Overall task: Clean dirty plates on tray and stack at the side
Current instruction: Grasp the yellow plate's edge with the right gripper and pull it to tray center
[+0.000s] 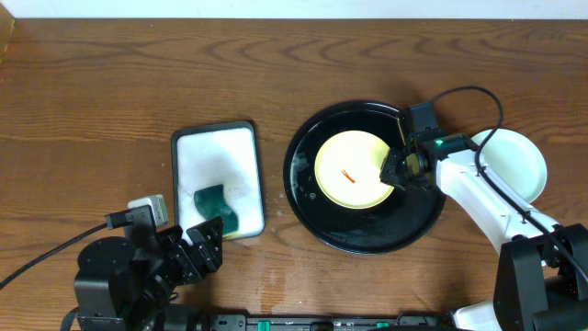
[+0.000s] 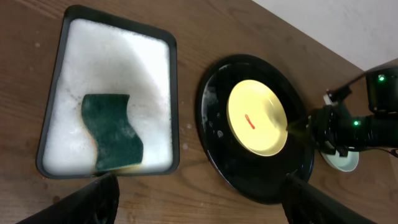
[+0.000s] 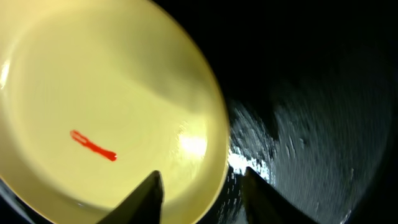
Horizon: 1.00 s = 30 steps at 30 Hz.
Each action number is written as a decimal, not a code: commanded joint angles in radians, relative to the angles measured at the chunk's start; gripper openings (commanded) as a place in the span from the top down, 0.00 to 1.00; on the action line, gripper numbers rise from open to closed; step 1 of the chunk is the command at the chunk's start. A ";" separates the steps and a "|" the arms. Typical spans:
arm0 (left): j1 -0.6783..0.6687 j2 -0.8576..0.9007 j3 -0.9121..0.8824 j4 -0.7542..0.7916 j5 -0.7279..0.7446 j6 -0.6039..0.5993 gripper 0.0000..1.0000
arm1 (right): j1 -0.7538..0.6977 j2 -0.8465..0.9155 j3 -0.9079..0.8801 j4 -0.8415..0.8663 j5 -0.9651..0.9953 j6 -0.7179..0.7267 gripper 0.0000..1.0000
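A pale yellow plate (image 1: 349,170) with a red smear lies in the black round tray (image 1: 303,198). My right gripper (image 1: 397,173) is open at the plate's right edge. In the right wrist view its fingers (image 3: 199,186) straddle the rim of the plate (image 3: 93,93), one over the plate and one over the wet tray (image 3: 323,93). A pale mint-green plate (image 1: 514,161) sits on the table right of the tray, partly under the right arm. My left gripper (image 1: 204,244) is open and empty at the front left. The left wrist view also shows the yellow plate (image 2: 256,118) and the tray (image 2: 211,124).
A white foamy rectangular tray (image 1: 176,175) with a dark rim stands left of the black tray and holds a green sponge (image 1: 216,207). The left wrist view shows this tray (image 2: 175,74), the sponge (image 2: 112,130) and the mint plate (image 2: 342,160).
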 commanded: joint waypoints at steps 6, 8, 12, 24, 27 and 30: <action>0.005 -0.001 0.019 -0.002 0.013 0.013 0.17 | -0.039 0.013 -0.002 0.118 0.117 -0.511 0.53; 0.005 -0.001 0.019 -0.002 0.013 0.013 0.17 | -0.041 0.037 -0.002 0.153 0.061 -0.575 0.53; 0.005 -0.001 0.019 -0.002 0.012 0.013 0.17 | -0.041 0.118 -0.002 0.214 0.014 -0.610 0.57; 0.005 -0.001 0.019 -0.003 0.016 0.005 0.17 | -0.062 0.119 -0.002 0.110 0.016 -0.296 0.99; 0.005 -0.001 0.019 0.019 0.016 0.002 0.17 | -0.062 0.073 -0.002 0.008 0.045 -0.110 0.99; 0.005 -0.001 0.019 0.038 0.016 0.002 0.17 | -0.056 0.054 -0.002 -0.076 0.030 -0.014 0.99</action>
